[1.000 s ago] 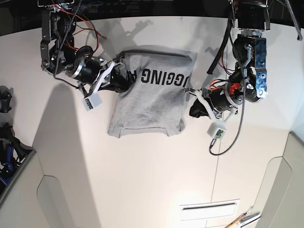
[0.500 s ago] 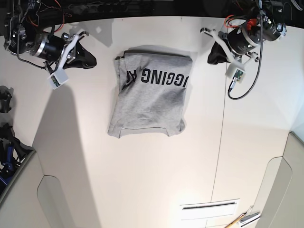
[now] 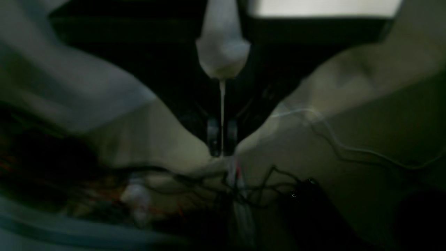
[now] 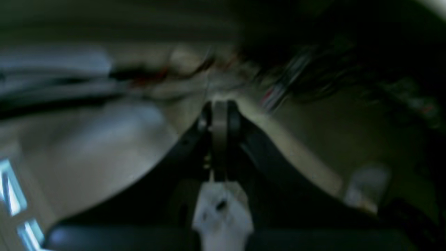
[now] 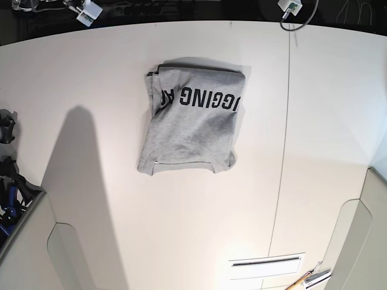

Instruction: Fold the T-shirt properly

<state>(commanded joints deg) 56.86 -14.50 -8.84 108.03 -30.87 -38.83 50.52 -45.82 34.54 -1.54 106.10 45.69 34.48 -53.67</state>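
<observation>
In the left wrist view, dark and blurred, we see the left gripper (image 3: 221, 146) with its jaws pressed together and nothing between them; behind it hang tangled cables (image 3: 264, 181). In the right wrist view, also blurred, the right gripper (image 4: 219, 115) has its jaws closed too, holding nothing. In the base view we see the T-shirt (image 5: 192, 119) lying folded on the white table (image 5: 181, 229), near the far edge and about midway between the left and right edges. Black letters run across its upper part. Both arms are almost out of this view, at the far corners.
</observation>
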